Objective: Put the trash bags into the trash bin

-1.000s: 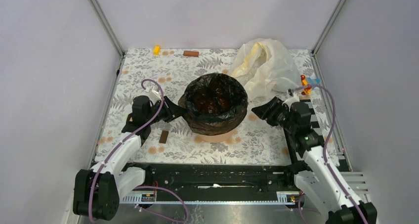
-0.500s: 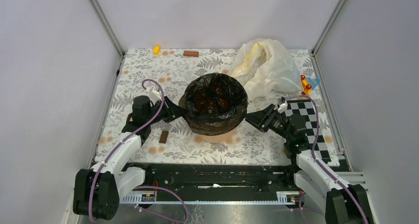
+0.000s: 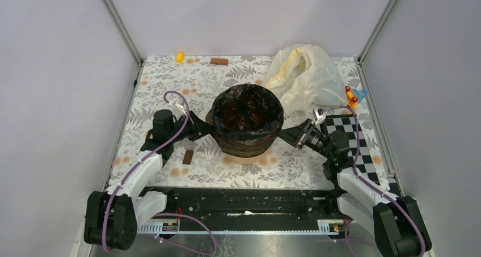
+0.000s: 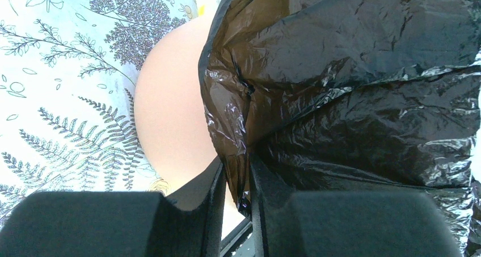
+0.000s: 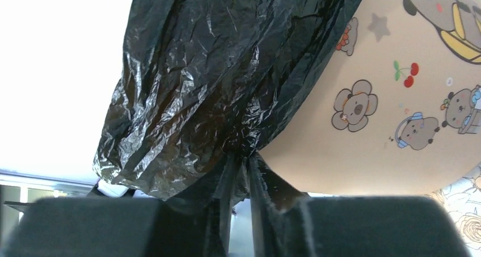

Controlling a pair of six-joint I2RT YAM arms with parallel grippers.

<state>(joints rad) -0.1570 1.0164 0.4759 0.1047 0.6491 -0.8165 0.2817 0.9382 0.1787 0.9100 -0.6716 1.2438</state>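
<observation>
From above, the bag (image 3: 248, 138) covers the bin (image 3: 247, 157) in the middle of the table (image 3: 170, 81). Wrist views alone show the left gripper (image 4: 235, 180) and right gripper (image 5: 241, 166) each pinching bag folds; the right adds bear stickers (image 5: 354, 106).

Trash bag (image 4: 368, 98): thin black plastic, crinkly, glossy. Trash bin (image 4: 170, 115): smooth, matt peach plastic. Cream bag (image 3: 309, 75): translucent film.

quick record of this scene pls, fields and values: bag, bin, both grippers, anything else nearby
bag: black trash bag, lining the bin, folded down over its rim
bin: peach bin, upright, mid-table
left gripper: shut on a fold of the bag, bin's left side
right gripper: shut on a fold of the bag, bin's right side
nearby: cream-white bag, behind the bin
</observation>
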